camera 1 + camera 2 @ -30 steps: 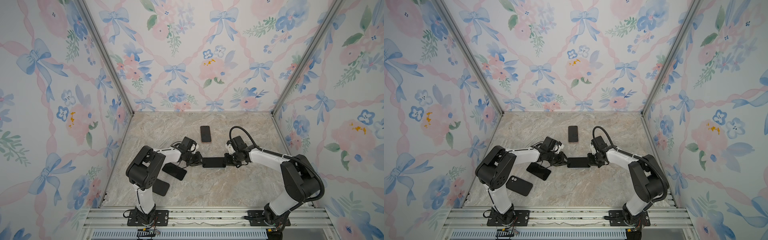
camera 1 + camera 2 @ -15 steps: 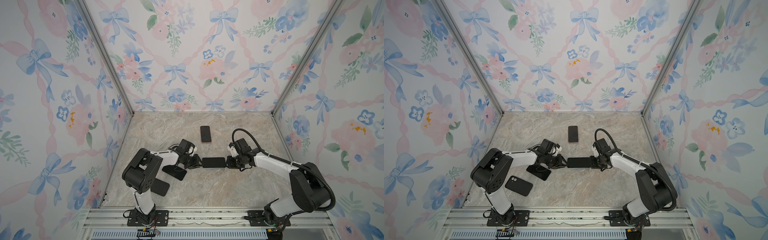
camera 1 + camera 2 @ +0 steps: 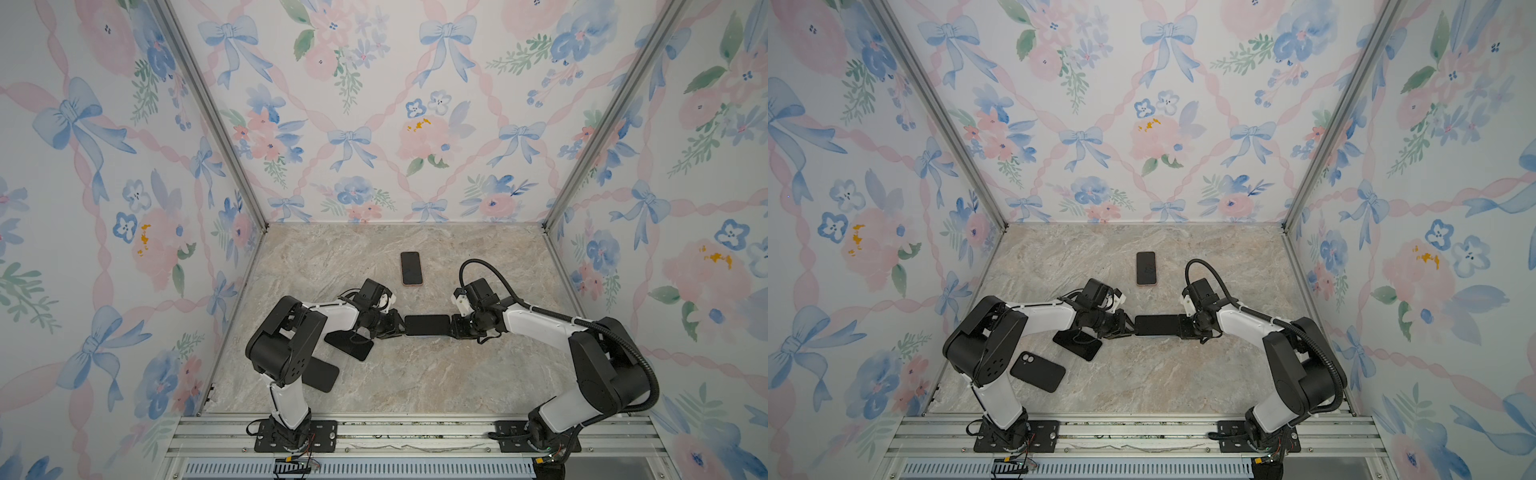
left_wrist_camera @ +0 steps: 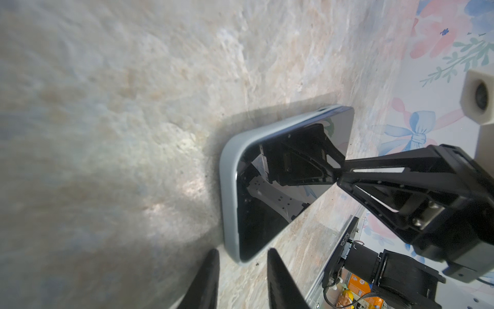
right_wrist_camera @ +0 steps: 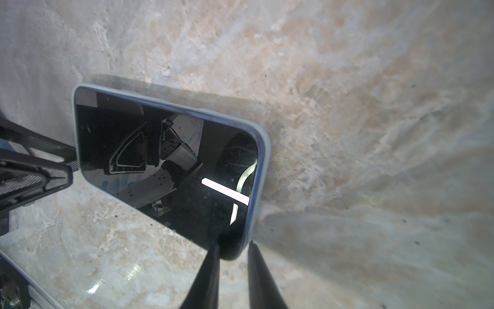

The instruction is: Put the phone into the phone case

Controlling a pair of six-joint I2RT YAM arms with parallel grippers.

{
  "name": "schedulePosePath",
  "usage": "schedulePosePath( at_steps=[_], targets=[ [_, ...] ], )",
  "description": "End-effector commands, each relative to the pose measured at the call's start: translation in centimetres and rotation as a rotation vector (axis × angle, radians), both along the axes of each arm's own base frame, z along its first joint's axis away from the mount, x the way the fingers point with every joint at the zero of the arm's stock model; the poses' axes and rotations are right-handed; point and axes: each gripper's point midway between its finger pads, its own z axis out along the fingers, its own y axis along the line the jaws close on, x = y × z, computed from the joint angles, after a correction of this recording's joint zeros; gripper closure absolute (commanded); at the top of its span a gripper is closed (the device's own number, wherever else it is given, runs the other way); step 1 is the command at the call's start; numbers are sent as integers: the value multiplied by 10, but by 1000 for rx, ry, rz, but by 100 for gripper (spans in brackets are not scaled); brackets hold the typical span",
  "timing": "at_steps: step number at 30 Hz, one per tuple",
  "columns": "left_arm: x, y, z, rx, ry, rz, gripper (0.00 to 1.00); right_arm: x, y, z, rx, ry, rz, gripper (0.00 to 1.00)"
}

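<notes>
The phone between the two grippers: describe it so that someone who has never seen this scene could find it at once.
Start at the marble table and look to its middle. The phone stretches crosswise between the left gripper and the right gripper. Unlike the pink-edged phone farther back and the black case at the front left, it has a pale blue-grey rim.

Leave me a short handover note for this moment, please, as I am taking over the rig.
Left gripper: jaws straddle one short end of the phone; grip unclear.
Right gripper: jaws straddle the opposite end; grip unclear.
The phone lies on the table inside a pale blue case; full seating unclear.
A second phone, a black case and a flat black item lie aside.
Left to do: confirm the corners are seated, then release.
</notes>
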Motion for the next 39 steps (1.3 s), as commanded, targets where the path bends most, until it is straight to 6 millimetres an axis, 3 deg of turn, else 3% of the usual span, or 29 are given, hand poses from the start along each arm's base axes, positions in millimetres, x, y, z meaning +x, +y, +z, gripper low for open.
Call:
schedulePosePath(
  at_steps=[1,16,31,34,39],
  targets=[
    [-11,5,-17,43,50,-17,68,-3,-5,-13,-25,24,10,80],
    [-9,3,-16,37,51,-17,68,-10,-7,-28,-86,44,34,85],
    [-9,4,-13,38,42,-14,68,-9,-6,-24,-140,17,45,87],
    [-9,5,-13,43,41,-8,68,-7,-2,-17,-117,6,52,86],
    [-17,12,-11,85,14,26,66,2,-4,14,-78,-62,41,75]
  ],
)
